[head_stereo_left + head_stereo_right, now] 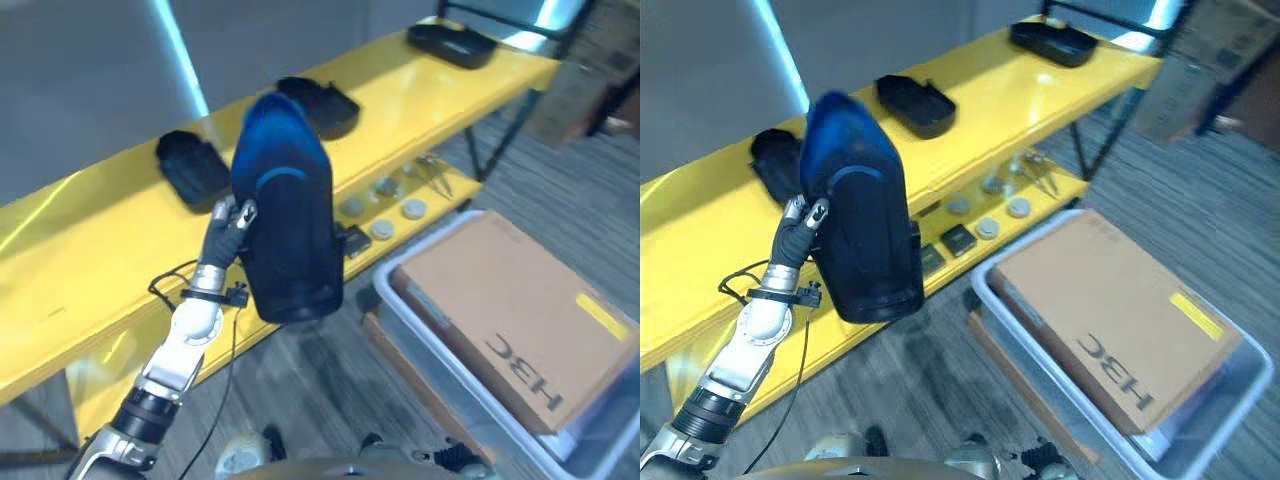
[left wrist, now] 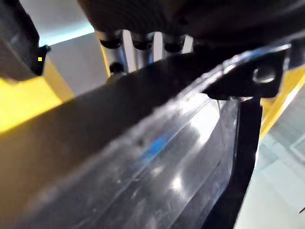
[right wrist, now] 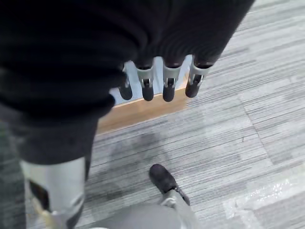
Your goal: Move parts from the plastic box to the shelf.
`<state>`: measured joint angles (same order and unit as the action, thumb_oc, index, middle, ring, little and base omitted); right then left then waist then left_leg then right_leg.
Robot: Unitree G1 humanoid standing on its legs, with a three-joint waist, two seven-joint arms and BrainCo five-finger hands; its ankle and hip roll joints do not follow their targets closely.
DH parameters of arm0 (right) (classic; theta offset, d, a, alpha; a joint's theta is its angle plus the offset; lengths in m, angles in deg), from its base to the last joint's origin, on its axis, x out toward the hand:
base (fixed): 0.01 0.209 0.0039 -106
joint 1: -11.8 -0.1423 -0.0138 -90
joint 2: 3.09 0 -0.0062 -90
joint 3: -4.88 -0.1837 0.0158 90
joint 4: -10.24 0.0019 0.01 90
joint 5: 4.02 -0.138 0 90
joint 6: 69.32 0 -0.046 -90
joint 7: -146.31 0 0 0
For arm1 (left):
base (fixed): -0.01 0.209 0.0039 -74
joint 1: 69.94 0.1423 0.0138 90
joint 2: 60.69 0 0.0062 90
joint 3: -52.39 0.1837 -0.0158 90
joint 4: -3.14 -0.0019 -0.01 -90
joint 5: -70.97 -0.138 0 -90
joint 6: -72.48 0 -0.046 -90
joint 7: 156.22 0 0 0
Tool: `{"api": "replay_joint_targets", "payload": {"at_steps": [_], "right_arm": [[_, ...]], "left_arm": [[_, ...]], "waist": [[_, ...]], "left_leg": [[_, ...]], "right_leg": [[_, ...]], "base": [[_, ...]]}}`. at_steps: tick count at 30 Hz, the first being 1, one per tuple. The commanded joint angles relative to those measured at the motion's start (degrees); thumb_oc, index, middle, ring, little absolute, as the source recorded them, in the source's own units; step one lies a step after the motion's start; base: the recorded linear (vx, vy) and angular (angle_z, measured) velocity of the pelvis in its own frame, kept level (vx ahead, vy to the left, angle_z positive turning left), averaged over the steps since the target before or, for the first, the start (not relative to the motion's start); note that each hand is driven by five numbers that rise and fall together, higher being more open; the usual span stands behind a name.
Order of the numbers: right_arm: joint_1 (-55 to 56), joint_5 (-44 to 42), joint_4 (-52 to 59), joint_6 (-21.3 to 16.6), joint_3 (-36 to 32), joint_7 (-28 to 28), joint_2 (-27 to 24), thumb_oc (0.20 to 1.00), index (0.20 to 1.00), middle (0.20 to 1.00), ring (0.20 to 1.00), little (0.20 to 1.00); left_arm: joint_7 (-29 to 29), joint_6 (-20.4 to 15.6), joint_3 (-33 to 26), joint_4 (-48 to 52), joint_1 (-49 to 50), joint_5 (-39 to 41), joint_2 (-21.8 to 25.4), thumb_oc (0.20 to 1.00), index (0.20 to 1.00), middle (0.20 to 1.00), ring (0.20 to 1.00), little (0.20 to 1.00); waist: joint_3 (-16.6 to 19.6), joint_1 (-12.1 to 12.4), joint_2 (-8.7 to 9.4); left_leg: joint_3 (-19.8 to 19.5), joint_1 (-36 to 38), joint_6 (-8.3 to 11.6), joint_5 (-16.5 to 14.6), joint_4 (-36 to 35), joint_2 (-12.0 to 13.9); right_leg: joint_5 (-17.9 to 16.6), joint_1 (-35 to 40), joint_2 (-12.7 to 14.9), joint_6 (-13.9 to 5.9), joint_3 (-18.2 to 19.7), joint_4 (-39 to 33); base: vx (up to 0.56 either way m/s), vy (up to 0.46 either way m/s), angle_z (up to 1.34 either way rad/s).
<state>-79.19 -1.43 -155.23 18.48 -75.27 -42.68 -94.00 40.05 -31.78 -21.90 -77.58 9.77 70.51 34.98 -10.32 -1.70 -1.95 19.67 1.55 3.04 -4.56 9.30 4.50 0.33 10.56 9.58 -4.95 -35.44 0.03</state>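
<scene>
Left hand (image 1: 232, 222) clamps fingers on edge of dark blue part (image 1: 288, 215), raised before yellow shelf (image 1: 90, 240). Part seems stiff, light, glossy-slick; I'd grip rim. Right hand (image 3: 157, 76) relaxed, holding nothing.

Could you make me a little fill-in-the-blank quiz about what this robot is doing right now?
1. The robot's left hand holds up a large dark blue plastic part in front of the long ____ shelf.
2. On the shelf's top lie ____ black plastic trays.
3. The clear plastic box on the floor holds a flat brown ____ box.
4. The right hand hangs over the striped grey ____.

Missing words: yellow; three; cardboard; floor
</scene>
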Motion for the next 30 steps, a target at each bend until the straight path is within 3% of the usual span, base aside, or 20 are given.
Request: {"api": "replay_joint_targets", "payload": {"at_steps": [1,5,7,8,9,10,11,12,19,21,23,24,25,26,29,30], "right_arm": [[-1.94,-1.43,-3.10,0.17,0.55,-0.59,2.12,1.000,1.000,1.000,1.000,1.000],[-3.04,-0.44,-2.66,0.94,0.63,-0.61,2.85,1.000,1.000,1.000,1.000,1.000],[-3.84,0.16,-1.16,0.56,1.51,-0.58,3.62,1.000,1.000,1.000,1.000,1.000],[-4.58,-0.08,-0.29,0.40,1.88,-0.85,4.20,1.000,1.000,1.000,1.000,1.000],[-5.20,-0.64,1.52,-0.08,3.50,-1.17,5.43,1.000,1.000,1.000,1.000,1.000],[-5.20,-0.66,1.55,-0.06,3.53,-1.19,5.47,1.000,1.000,1.000,1.000,1.000],[-4.96,-1.66,2.32,-0.61,4.41,-0.86,6.17,1.000,1.000,1.000,1.000,1.000],[-4.34,-2.61,3.17,-1.25,5.83,-0.90,6.56,1.000,1.000,1.000,1.000,1.000],[-5.45,-1.41,3.20,-0.93,8.96,-0.35,7.68,1.000,1.000,1.000,1.000,1.000],[-5.96,2.64,2.53,-0.59,10.59,0.08,6.10,1.000,1.000,1.000,1.000,1.000],[-5.51,2.52,0.78,-0.08,8.11,-0.91,4.21,1.000,1.000,1.000,1.000,1.000],[-4.83,0.37,-0.05,0.29,4.58,-1.95,2.94,1.000,1.000,1.000,1.000,1.000],[-4.45,-1.73,-0.10,0.28,2.50,-2.44,2.46,1.000,1.000,1.000,1.000,1.000],[-3.45,-5.04,-0.13,-0.06,-0.34,-2.78,1.70,1.000,1.000,1.000,1.000,1.000],[-2.63,-5.04,-0.50,0.04,0.11,-2.40,1.17,1.000,1.000,1.000,1.000,1.000],[-3.09,-4.82,-0.65,-0.08,0.12,-2.17,1.09,1.000,1.000,1.000,1.000,1.000]], "left_arm": [[-0.22,-4.25,-3.92,2.60,-2.91,-1.70,1.97,0.200,0.200,0.200,0.200,0.200],[-0.51,-3.65,-5.51,4.88,-1.41,-2.15,4.20,0.200,0.200,0.200,0.200,0.200],[-0.45,-3.51,-5.70,5.22,-1.01,-2.13,4.88,0.200,0.200,0.200,0.200,0.200],[-0.42,-3.68,-5.56,5.55,-1.08,-1.95,5.30,0.200,0.200,0.200,0.200,0.200],[-0.17,-3.91,-4.26,5.26,-1.79,-1.36,5.63,0.200,0.200,0.200,0.200,0.200],[-0.15,-3.94,-4.27,5.22,-1.81,-1.35,5.68,0.200,0.200,0.200,0.200,0.200],[-0.24,-4.20,-3.60,5.00,-2.41,-0.83,5.77,0.200,0.200,0.200,0.200,0.200],[-1.00,-4.61,-2.34,5.06,-3.66,0.54,5.92,0.200,0.200,0.200,0.200,0.200],[0.46,-5.10,-4.77,5.79,-1.53,3.37,4.86,0.200,0.200,0.200,0.200,0.200],[0.39,-4.86,-6.05,6.41,-0.11,4.88,4.59,0.200,0.200,0.200,0.200,0.200],[-0.27,-4.66,-6.11,5.98,-0.27,4.72,5.34,0.200,0.200,0.200,0.200,0.200],[-0.10,-4.66,-6.62,5.66,-0.40,6.37,5.53,0.200,0.200,0.200,0.200,0.200],[-0.01,-4.67,-7.00,5.24,-0.59,7.20,5.62,0.200,0.200,0.200,0.200,0.200],[1.03,-4.56,-8.02,4.37,-1.20,7.11,6.16,0.200,0.200,0.200,0.200,0.200],[2.03,-4.63,-9.13,2.73,-1.30,6.38,6.88,0.200,0.200,0.200,0.200,0.200],[2.19,-4.94,-9.92,2.86,-0.95,6.14,7.12,0.200,0.200,0.200,0.200,0.200]], "waist": [[4.93,0.57,2.20],[4.70,1.31,3.30],[3.49,1.03,3.38],[2.70,0.47,3.50],[2.82,-1.50,3.75],[3.04,-1.40,3.72],[3.55,-2.25,3.66],[3.43,-2.27,3.49],[3.30,-0.06,2.55],[1.89,1.53,1.77],[1.36,2.12,1.96],[1.54,1.56,2.23],[1.78,0.88,2.17],[2.27,0.30,1.78],[2.56,1.02,1.28],[2.48,1.25,1.31]], "left_leg": [[-6.24,0.48,1.15,-0.94,-4.29,-0.21],[-7.57,1.80,-1.83,-1.61,-6.18,-2.35],[-8.06,2.90,-3.35,-1.46,-7.27,-3.28],[-8.29,2.32,-3.99,0.36,-8.10,-3.51],[-11.17,2.30,-3.51,1.79,-10.76,-3.51],[-11.03,2.08,-3.45,2.03,-10.91,-3.40],[-12.90,2.17,-3.00,2.51,-11.82,-3.71],[-16.65,1.03,-2.83,2.92,-11.54,-4.53],[-19.35,-0.39,-3.01,1.30,-7.53,-5.90],[-20.92,-2.52,-2.24,0.62,-4.26,-6.52],[-22.23,-4.99,-0.24,2.20,-4.10,-4.24],[-22.56,-6.76,1.24,4.60,-5.13,-0.05],[-22.01,-7.31,1.82,6.11,-6.21,2.22],[-21.03,-8.52,3.63,10.34,-9.49,7.07],[-23.56,-7.88,5.47,11.06,-10.20,8.79],[-25.32,-7.64,5.36,8.51,-7.44,7.75]], "right_leg": [[2.52,-4.01,-2.02,-0.06,6.76,0.22],[2.60,-5.94,1.26,-1.41,6.58,9.33],[1.12,-9.25,3.35,-3.14,9.05,16.69],[-0.93,-11.89,3.30,-3.34,11.27,19.10],[0.76,-15.27,-2.87,-3.82,22.73,16.88],[0.45,-15.49,-3.03,-3.70,22.82,16.59],[2.18,-15.69,-6.39,-3.63,28.76,13.89],[3.28,-14.89,-8.16,-1.80,35.01,11.19],[2.77,-11.76,-6.40,-0.88,32.87,5.69],[3.10,-11.50,-5.71,-0.40,31.48,6.39],[3.25,-10.79,-4.12,-0.51,29.04,5.83],[2.92,-10.07,-1.90,-1.28,27.23,4.87],[2.85,-10.00,-1.15,-1.66,26.68,4.38],[3.01,-9.80,-0.12,-2.37,26.73,3.65],[2.75,-7.50,1.22,-3.36,28.56,2.15],[2.47,-7.38,2.26,-3.76,29.85,2.33]], "base": [[0.06,0.110,1.62],[0.07,0.191,0.67],[0.00,0.208,0.18],[-0.06,0.059,0.00],[-0.07,-0.017,0.12],[0.09,-0.042,1.09],[0.15,-0.022,1.42],[0.17,-0.054,1.35],[0.09,-0.073,0.57],[0.01,-0.008,0.21],[-0.01,0.111,0.55],[0.01,0.234,0.91],[0.09,0.400,1.50],[0.15,0.376,1.26],[0.22,0.372,0.07],[0.28,0.584,-0.75]]}}
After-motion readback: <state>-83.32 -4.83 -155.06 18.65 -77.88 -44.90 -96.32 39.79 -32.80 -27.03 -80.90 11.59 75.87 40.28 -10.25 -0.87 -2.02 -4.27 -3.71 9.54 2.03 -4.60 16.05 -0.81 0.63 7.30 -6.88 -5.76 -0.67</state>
